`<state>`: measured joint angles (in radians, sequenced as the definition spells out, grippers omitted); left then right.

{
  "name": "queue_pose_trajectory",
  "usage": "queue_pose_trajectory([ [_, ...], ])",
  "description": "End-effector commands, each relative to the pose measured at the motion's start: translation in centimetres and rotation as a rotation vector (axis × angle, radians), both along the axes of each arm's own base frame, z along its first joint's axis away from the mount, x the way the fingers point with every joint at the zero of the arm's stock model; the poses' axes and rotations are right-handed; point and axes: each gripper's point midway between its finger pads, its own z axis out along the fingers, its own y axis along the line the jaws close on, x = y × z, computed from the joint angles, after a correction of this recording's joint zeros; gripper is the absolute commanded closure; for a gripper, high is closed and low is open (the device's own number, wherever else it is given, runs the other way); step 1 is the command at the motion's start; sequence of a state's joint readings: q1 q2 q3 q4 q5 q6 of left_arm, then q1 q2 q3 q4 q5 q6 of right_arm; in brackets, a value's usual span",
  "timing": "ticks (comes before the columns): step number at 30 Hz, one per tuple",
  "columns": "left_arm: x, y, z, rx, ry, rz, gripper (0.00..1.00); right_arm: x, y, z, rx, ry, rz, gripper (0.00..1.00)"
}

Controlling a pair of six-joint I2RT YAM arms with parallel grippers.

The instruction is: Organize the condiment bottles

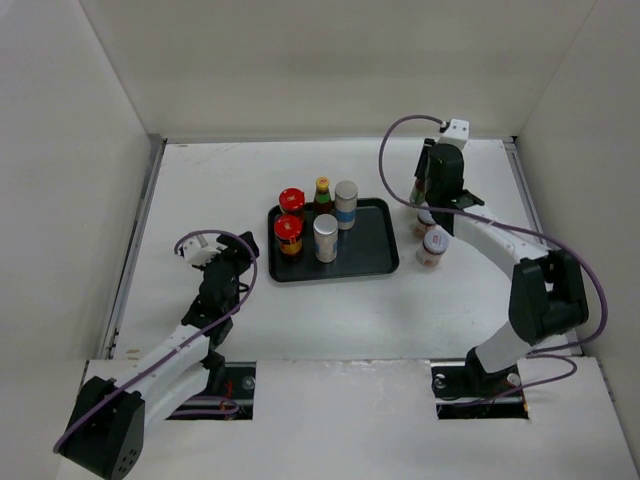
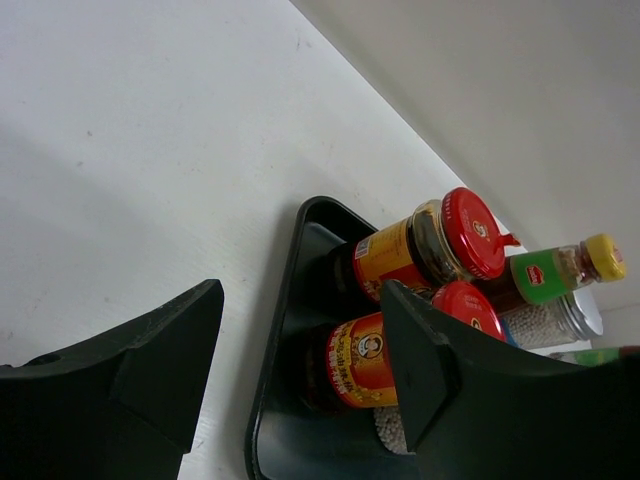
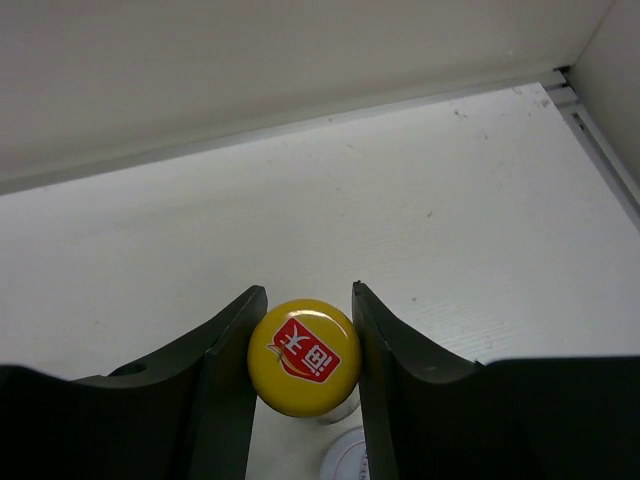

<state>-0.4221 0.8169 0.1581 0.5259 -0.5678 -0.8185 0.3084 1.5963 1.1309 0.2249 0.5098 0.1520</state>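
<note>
Right gripper (image 3: 308, 308) is shown clamped on the yellow cap of a slim bottle (image 3: 305, 358), which is located right of the black tray (image 1: 385, 262), just behind two pale-lidded jars (image 1: 433, 245). Left gripper (image 2: 300, 300) is shown parted and empty, left of the tray, in which two red-lidded jars (image 1: 291, 197), a second yellow-capped bottle (image 1: 323, 192) and two white cylinders (image 1: 326, 238) are stood.
</note>
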Motion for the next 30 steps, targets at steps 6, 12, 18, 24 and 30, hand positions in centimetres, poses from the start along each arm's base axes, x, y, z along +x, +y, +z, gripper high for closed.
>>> queue_pose_trajectory([
  [6, 0.2, -0.3, 1.4, -0.024, -0.052, -0.010, 0.37, -2.4, 5.8, 9.8, 0.140, -0.299, 0.132, 0.64],
  [12, 0.2, -0.3, 1.5, -0.029, -0.063, -0.010, 0.37, -2.5, 9.4, 8.4, 0.230, -0.275, 0.227, 0.64],
  [18, 0.0, 0.0, 1.9, -0.032, -0.078, -0.006, 0.37, -1.7, 12.0, 5.7, 0.243, -0.221, 0.267, 0.64],
  [24, 0.1, -0.3, 1.7, -0.031, -0.071, -0.013, 0.36, -1.0, 12.4, 2.9, 0.214, -0.178, 0.254, 0.63],
  [30, 0.2, -0.5, 1.4, -0.027, -0.058, -0.019, 0.35, -1.4, 12.8, 1.9, 0.169, -0.163, 0.251, 0.50],
])
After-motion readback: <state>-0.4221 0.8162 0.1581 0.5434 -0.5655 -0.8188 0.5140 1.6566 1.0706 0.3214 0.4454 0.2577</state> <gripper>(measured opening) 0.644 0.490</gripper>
